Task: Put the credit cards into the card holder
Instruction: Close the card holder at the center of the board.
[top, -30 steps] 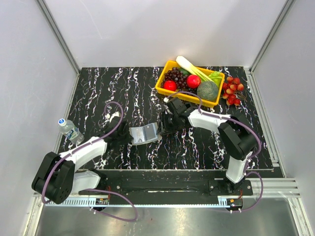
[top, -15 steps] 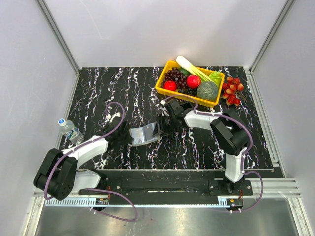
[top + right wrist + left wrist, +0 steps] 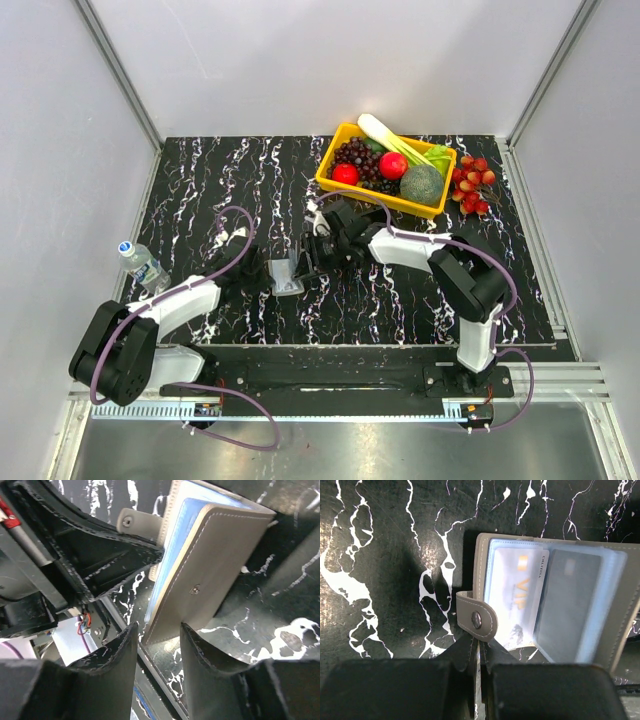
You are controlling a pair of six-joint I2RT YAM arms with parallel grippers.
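Near the middle of the marbled table [image 3: 220, 180], between the two arms, the card holder [image 3: 287, 276] is lying open with one grey cover flat and the other tilting up. It seems to be folding shut, with the raised cover swinging over toward the flat one. A pale VIP card [image 3: 517, 595] is already sitting in the sleeve nearest the snap tab [image 3: 476, 620], and the sleeve beside it is showing only dark grey. No loose card is showing in any view.

The left gripper [image 3: 479, 652] is pressing its fingers together on the flat cover's edge, just below the snap tab. This is probably anchoring the holder against the table so it does not skid.

The right gripper [image 3: 159, 645] is reaching in from the other side with its jaws standing partly apart and pinching nothing. The raised cover [image 3: 200, 565] is standing just past its fingertips, with its lower edge sitting between them. Whether a finger is touching that cover, propping it or nudging it over, cannot be made out.

Far off at the back, a yellow basket [image 3: 332, 183] of produce is sitting well clear of the work, and a water bottle [image 3: 143, 265] is lying by the left arm.
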